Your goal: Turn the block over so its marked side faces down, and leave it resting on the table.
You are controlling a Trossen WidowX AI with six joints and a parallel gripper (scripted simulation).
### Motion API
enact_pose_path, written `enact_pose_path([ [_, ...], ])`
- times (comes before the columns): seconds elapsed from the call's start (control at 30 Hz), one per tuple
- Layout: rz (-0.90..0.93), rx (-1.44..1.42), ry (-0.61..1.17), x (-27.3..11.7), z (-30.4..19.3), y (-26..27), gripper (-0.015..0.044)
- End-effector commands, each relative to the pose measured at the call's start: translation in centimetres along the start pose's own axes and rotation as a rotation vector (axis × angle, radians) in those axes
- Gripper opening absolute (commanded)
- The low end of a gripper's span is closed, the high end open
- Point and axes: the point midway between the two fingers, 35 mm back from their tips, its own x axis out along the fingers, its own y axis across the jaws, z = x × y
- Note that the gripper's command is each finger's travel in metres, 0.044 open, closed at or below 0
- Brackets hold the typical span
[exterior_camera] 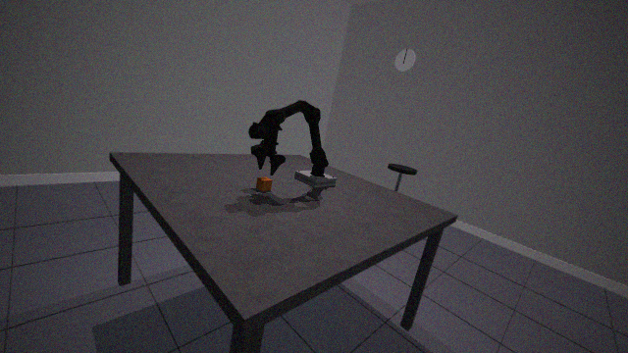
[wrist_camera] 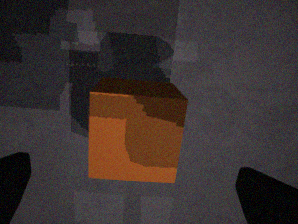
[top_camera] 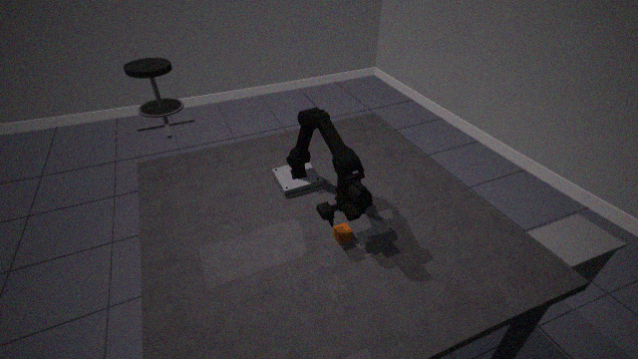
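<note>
The orange block (top_camera: 343,232) (exterior_camera: 264,184) (wrist_camera: 112,150) rests flat on the grey table (top_camera: 239,309) (exterior_camera: 275,255). My gripper (top_camera: 343,220) (exterior_camera: 267,172) (wrist_camera: 136,172) is open and empty above the block, pointing down. In the wrist view the block's top face lies between the two widely spaced fingertips, with a gap on both sides. Part of the top face and a dark side face are in shadow. No mark can be made out on the faces that show; the underside is hidden.
The arm's pale base plate (top_camera: 286,180) (exterior_camera: 306,176) stands on the table behind the gripper. The arm's shadow falls beside the block. A stool (top_camera: 148,67) (exterior_camera: 402,169) stands on the floor beyond the table.
</note>
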Motion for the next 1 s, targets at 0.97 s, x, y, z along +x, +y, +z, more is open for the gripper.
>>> enact_pose_path([
  [0.97, 0.004, 0.004, 0.001, 5.4, 0.0, 0.1, 0.0440],
])
